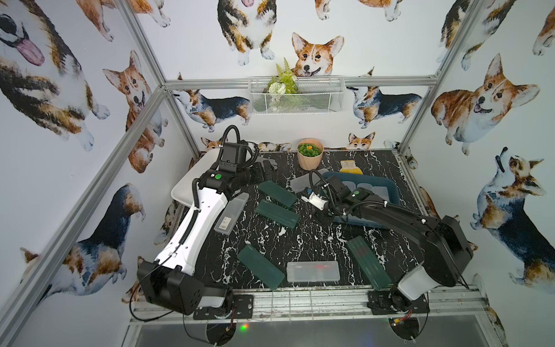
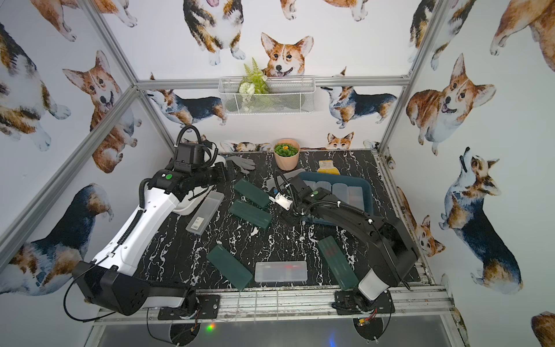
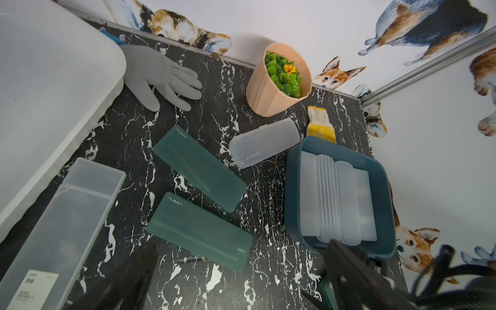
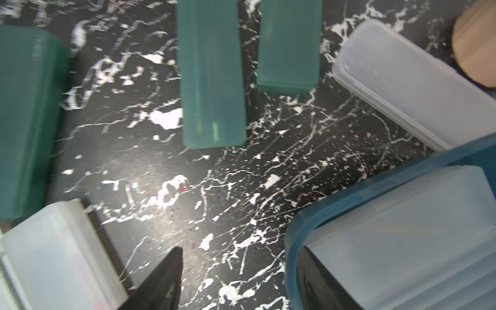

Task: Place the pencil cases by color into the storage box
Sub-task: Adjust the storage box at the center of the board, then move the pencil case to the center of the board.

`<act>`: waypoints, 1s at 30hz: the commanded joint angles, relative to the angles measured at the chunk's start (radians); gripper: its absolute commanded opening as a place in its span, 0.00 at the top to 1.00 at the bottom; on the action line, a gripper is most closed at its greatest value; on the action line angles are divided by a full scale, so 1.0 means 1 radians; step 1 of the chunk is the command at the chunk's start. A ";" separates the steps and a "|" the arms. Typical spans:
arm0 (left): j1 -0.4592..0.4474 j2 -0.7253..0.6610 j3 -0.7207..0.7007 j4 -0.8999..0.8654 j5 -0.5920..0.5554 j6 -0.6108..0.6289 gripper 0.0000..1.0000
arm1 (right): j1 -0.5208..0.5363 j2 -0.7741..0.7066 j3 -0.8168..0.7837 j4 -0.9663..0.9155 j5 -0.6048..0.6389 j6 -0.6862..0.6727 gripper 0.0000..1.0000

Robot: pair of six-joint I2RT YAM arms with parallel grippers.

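Four dark green pencil cases lie on the black marble table: two side by side [image 1: 277,193] [image 1: 277,214], two near the front [image 1: 260,266] [image 1: 368,263]. Frosted clear cases lie at the left [image 1: 232,217], at the front [image 1: 313,271] and beside the teal storage box [image 1: 300,183]. The teal storage box [image 1: 390,186] holds several clear cases [image 3: 328,198]. The white storage box [image 1: 186,186] sits at the back left. My left gripper [image 3: 241,281] hangs open beside it, holding nothing. My right gripper [image 4: 241,281] is open over the teal box's near corner, one finger [image 4: 316,281] inside the rim.
A grey glove [image 3: 158,75] lies beside the white box. A tan plant pot [image 1: 310,156] stands at the back, with a yellow-and-white cloth [image 1: 350,168] behind the teal box. A wire basket [image 1: 295,96] hangs on the back wall.
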 commanded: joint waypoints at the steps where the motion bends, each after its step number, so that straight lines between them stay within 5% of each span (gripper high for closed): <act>1: 0.004 -0.006 -0.033 -0.096 0.002 -0.019 0.00 | 0.013 -0.062 -0.040 -0.049 -0.163 -0.099 0.30; 15: -0.125 -0.209 -0.330 -0.063 0.030 0.091 0.00 | 0.001 -0.135 -0.106 0.022 -0.153 -0.006 0.29; 23: -0.195 -0.248 -0.431 -0.097 -0.008 -0.111 0.00 | -0.046 -0.146 -0.128 0.029 -0.152 0.046 0.29; 30: -0.204 -0.290 -0.441 -0.323 -0.116 -0.291 0.00 | -0.059 -0.144 -0.147 0.037 -0.153 0.038 0.29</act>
